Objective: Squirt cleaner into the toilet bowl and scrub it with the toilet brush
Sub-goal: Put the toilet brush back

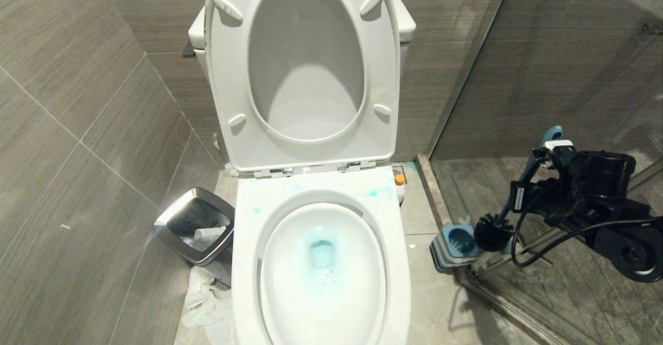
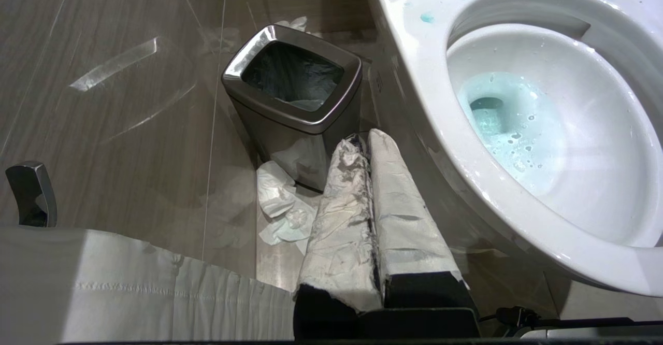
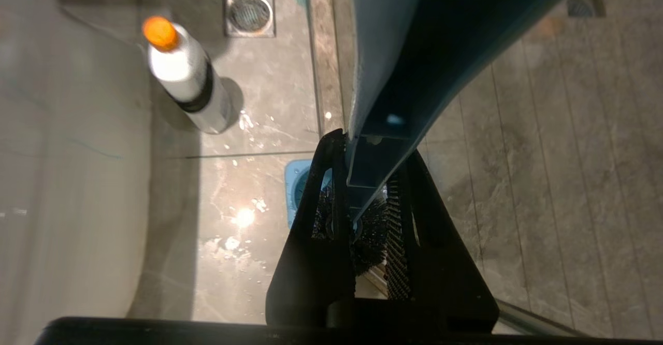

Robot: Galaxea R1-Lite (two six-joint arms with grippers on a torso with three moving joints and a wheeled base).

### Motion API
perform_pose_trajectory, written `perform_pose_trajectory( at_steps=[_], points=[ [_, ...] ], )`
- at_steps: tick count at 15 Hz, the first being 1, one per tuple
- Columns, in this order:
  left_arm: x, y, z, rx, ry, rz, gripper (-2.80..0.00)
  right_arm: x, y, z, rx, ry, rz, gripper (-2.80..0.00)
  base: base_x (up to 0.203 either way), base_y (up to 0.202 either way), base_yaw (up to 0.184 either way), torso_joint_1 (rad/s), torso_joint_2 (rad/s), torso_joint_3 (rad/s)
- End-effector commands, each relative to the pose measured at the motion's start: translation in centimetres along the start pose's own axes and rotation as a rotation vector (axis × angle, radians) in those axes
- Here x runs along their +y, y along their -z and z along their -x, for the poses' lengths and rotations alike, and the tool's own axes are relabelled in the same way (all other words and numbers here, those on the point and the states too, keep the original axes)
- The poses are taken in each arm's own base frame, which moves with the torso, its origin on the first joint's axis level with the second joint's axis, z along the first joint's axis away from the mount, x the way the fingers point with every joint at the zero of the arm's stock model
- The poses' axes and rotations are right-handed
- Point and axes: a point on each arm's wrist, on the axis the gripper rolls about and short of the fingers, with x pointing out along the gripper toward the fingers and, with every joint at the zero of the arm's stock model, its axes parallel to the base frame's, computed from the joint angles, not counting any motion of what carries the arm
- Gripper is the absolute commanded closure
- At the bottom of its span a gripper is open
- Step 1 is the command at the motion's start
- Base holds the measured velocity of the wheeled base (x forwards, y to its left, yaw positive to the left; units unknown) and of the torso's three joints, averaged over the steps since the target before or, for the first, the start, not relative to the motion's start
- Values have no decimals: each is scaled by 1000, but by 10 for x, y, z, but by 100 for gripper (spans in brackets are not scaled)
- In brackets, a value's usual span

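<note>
Head view: right gripper (image 1: 541, 153) clenched on toilet brush (image 1: 510, 205), handle steeply upright, bristles down beside holder (image 1: 456, 241), clear of toilet bowl (image 1: 321, 267); left gripper (image 2: 362, 143) closed, empty.

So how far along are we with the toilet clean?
Cleaner is already in the toilet bowl, pooled blue at the drain with smears on the rim. In hand: the right hand grips the toilet brush, its head just beside its holder. Left hand is shut, parked beside the bowl. What's left is putting the brush back in its holder.
</note>
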Motion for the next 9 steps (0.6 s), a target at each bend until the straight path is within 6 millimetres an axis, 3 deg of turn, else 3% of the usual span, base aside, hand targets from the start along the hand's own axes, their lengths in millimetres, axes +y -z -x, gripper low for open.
perform_pose_trajectory(
  at_steps=[1,4,9],
  points=[
    [0,0,0,1,0,-1,0,2,38,-30,73,8,12,0,0,0,0,0,0,0],
    [0,0,0,1,0,-1,0,5,60,-52,59,-5,24,0,0,0,0,0,0,0],
    [0,0,0,1,0,-2,0,10,62,-83,8,-7,31,0,0,0,0,0,0,0]
  ],
)
